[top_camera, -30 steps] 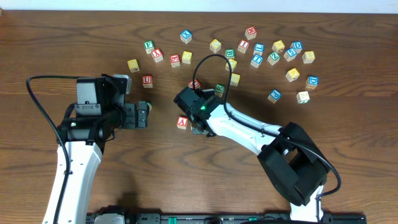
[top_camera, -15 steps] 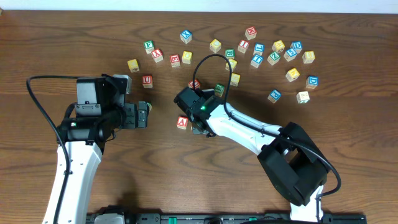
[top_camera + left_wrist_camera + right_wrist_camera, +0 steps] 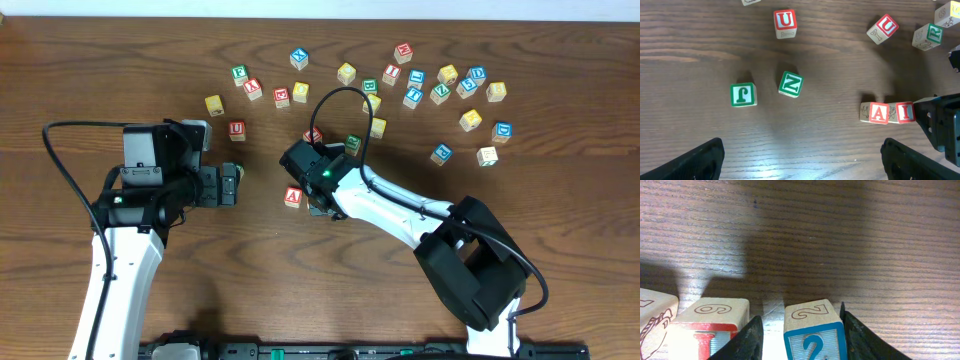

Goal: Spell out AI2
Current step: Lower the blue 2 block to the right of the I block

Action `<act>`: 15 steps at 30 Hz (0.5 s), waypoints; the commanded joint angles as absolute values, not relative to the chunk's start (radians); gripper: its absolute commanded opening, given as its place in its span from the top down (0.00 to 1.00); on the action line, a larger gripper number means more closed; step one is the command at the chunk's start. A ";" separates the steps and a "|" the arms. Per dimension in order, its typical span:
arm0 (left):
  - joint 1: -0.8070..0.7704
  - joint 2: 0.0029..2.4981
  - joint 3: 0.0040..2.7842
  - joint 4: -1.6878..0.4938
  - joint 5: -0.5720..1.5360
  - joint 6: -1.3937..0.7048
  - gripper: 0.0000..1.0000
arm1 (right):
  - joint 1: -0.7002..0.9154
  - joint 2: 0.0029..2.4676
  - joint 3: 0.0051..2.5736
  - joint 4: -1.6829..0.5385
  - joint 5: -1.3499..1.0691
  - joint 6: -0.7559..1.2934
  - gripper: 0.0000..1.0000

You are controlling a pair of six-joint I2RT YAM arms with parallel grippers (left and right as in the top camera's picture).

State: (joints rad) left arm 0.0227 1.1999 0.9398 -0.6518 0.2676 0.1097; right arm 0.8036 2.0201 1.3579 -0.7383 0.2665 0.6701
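**Overhead.** The A cube (image 3: 293, 196) lies on the table (image 3: 560, 250) just beside the right pincer (image 3: 316, 205), on the side toward the other arm. What sits between that pincer's fingers is hidden under its wrist, so the rest of the word cannot be read here. The left pincer (image 3: 232, 185) hangs apart from the A cube with nothing in it. The spare cubes (image 3: 447, 74) lie scattered beyond both pincers.

**Left wrist.** This pincer's fingers stand at the two lower corners, spread as wide as they go and empty. Ahead of it and off to one side, the A cube touches the I cube (image 3: 905, 112), and their red faces read A then I in one line. The right pincer's dark body sits against the far side of the I cube and covers whatever follows. Two green cubes (image 3: 790, 84) lie nearer and play no part.

**Right wrist.** The 2 cube (image 3: 812, 335) stands on the table between the fingers, blue face upright. One finger (image 3: 860, 340) seems to touch its side. The other finger (image 3: 747, 340) stands clear of it, with a strip of table showing. So the jaws look partly open, loose around the cube rather than clamped on it. The I cube sits just outside that free finger, near the 2 cube but not touching it.

All three characters appear to be down in order. What seems left is to lift the right pincer away without nudging the row, and perhaps to close the small gap.
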 commanded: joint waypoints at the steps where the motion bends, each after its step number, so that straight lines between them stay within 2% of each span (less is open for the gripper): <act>1: 0.028 1.203 0.947 -0.655 0.273 0.127 0.02 | 0.809 1.998 1.352 -0.737 0.289 0.677 0.55; 10: 0.028 1.203 0.947 -0.655 0.273 0.127 0.02 | 0.809 1.998 1.352 -0.738 0.289 0.677 0.53; 15: 0.028 1.203 0.947 -0.655 0.273 0.127 0.02 | 0.809 1.998 1.352 -0.740 0.289 0.677 0.49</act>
